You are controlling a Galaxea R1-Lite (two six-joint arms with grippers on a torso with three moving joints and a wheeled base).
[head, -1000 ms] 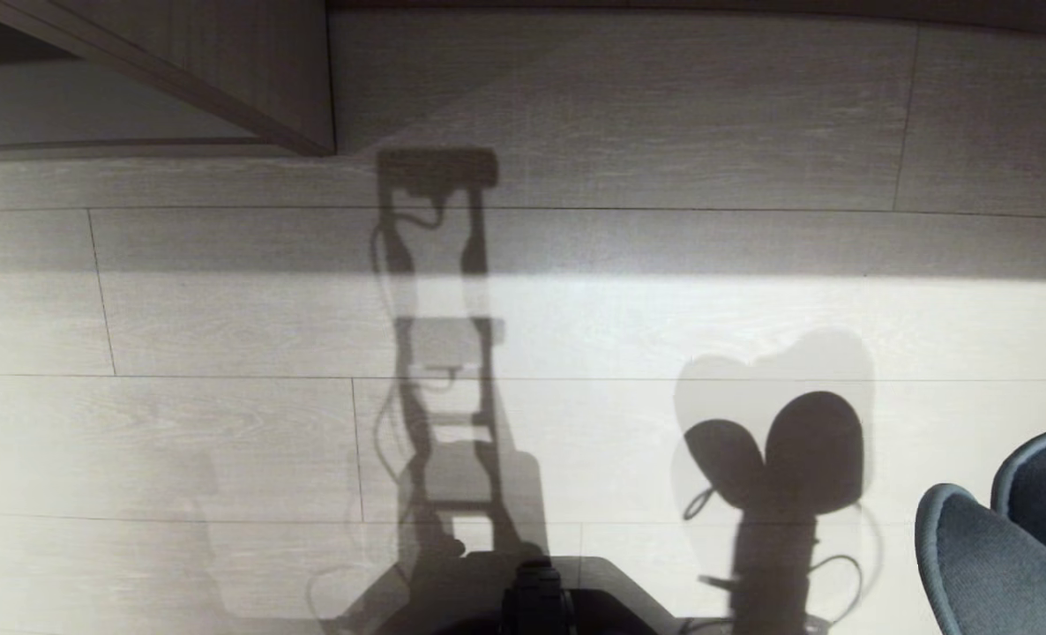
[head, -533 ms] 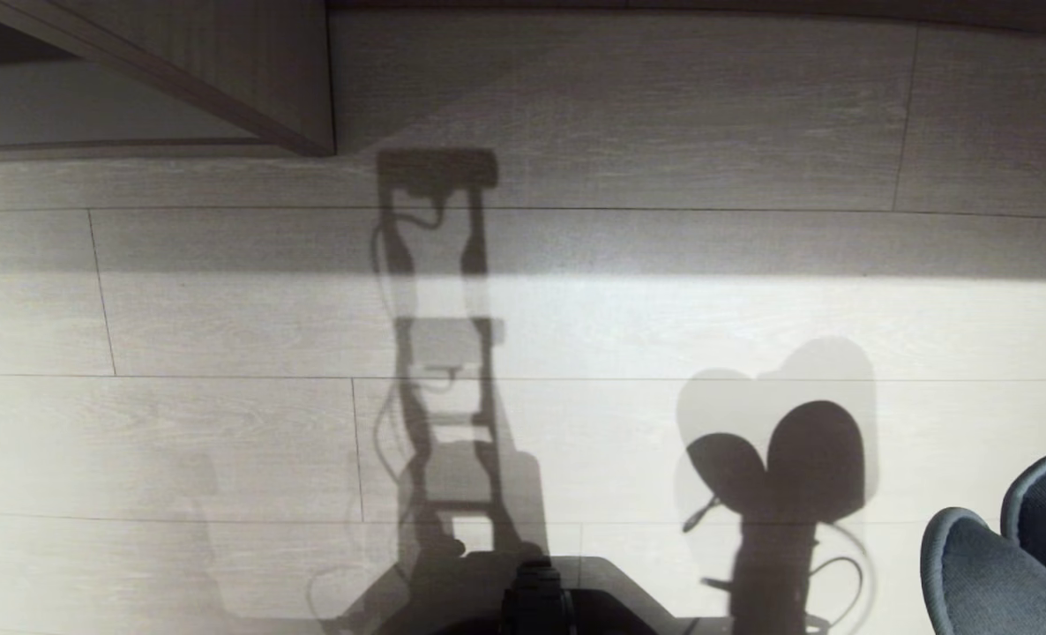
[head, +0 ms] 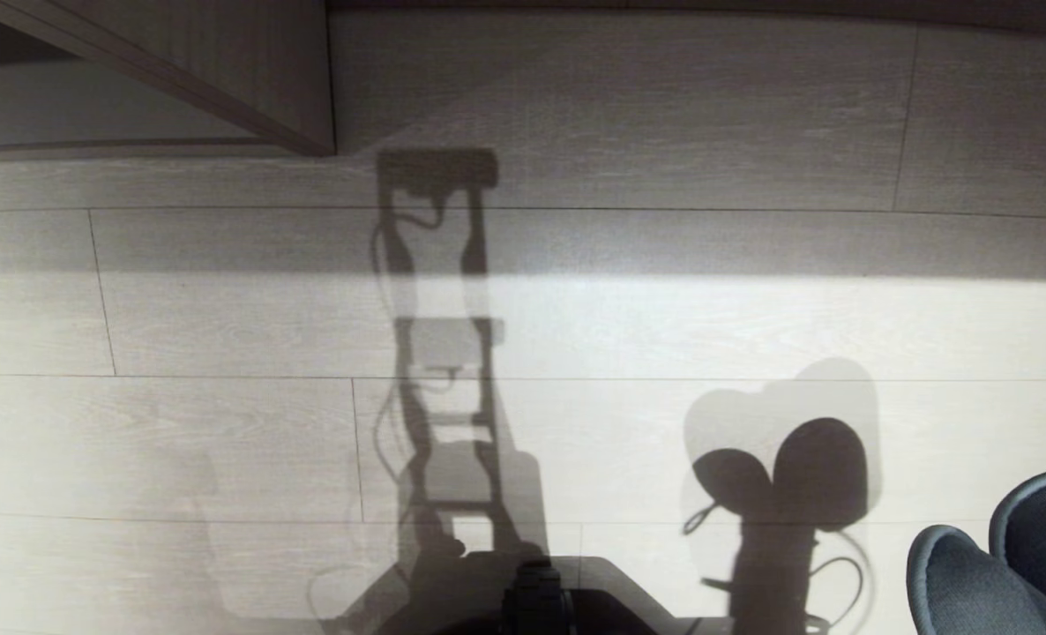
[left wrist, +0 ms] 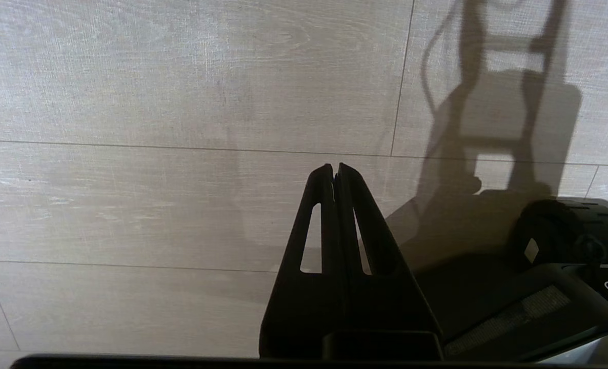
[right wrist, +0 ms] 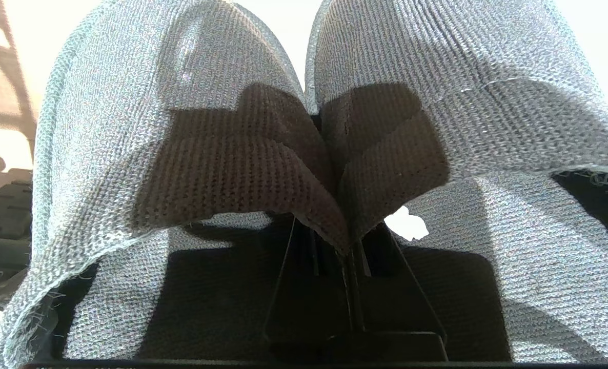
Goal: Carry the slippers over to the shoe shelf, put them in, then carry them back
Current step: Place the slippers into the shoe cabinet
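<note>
change: slippers (head: 999, 573) sink lower in the head view | right gripper (right wrist: 346, 256) fingers clamped on both toe bands | left gripper (left wrist: 333, 171) closed, empty | shoe shelf (head: 91, 115) ahead-left, carry ongoing

Slippers (right wrist: 181, 102) grey knit, dark lining; floor (head: 223, 353) pale wood-grain planks.

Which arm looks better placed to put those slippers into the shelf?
The right. Its gripper is already shut on both slippers, pinched together. The left gripper is shut on nothing, over bare floor. The shoe shelf lies ahead to the left.
</note>
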